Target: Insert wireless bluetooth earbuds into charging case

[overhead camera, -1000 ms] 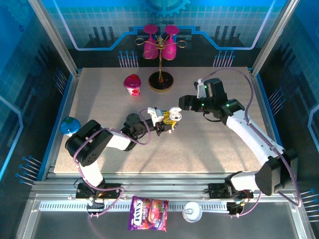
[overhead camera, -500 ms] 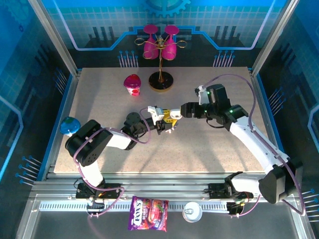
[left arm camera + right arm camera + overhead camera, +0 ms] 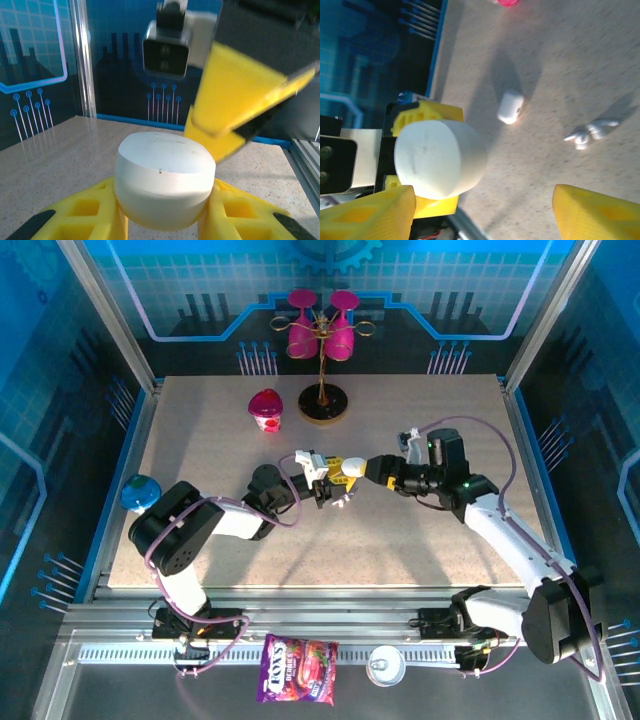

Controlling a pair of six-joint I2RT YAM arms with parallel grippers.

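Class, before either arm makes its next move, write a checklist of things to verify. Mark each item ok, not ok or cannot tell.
1. Grip: ok, the left gripper clamps the held case from both sides.
2. Approach: ok, the right gripper is open beside that case.
3. Lid open: not ok, the held case looks shut.
4. Pickup: not ok, the earbuds lie on the table, unheld.
5. Clutter: ok, the spare case lies apart from them.

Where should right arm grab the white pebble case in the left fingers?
Smooth white rounded plastic case: pinch the free half protruding beyond the left gripper's yellow fingers, which clamp the other half. Approach head-on from the right gripper's side, opposite them.
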